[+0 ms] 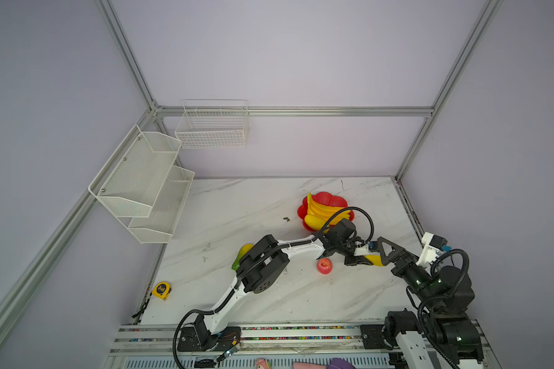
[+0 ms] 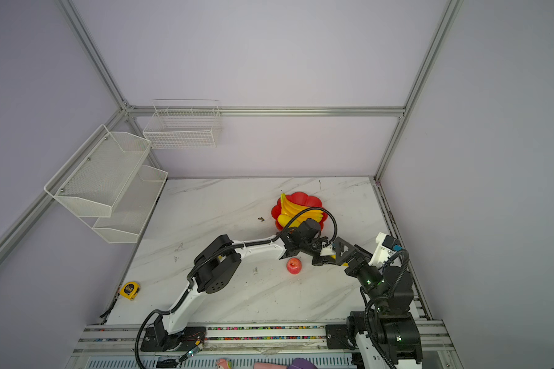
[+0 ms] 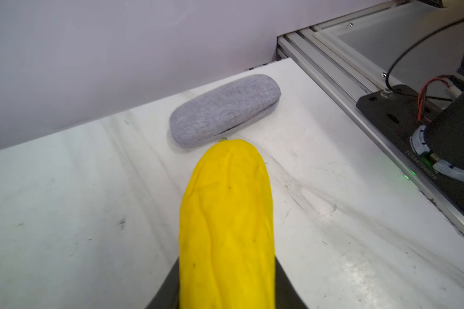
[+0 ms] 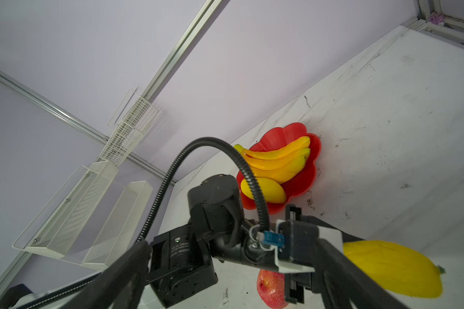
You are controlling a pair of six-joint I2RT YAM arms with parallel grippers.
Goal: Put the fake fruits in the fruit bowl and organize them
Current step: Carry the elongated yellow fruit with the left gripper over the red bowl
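Observation:
My left gripper [image 3: 227, 270] reaches across to the right and is shut on a yellow mango [image 3: 225, 208], with a dark finger [image 3: 169, 283] pressed to each side. Both top views show that mango [image 1: 374, 259] beside my right gripper [image 1: 383, 254]. My right gripper [image 4: 232, 248] is open, its fingers spread wide well above the table, around nothing. The red fruit bowl [image 1: 333, 198] holds the banana bunch [image 1: 320, 209] and another yellow mango [image 1: 312, 221]. A red apple [image 1: 324, 266] lies on the table near the left wrist. A green-and-yellow mango [image 1: 242, 254] peeks out behind the left elbow.
A grey glasses case [image 3: 223, 109] lies just beyond the held mango, by the right wall. A yellow tape measure [image 1: 161, 290] sits at the table's left edge. White mesh baskets [image 1: 141, 179] hang on the left wall and a wire basket [image 1: 211, 127] on the back wall.

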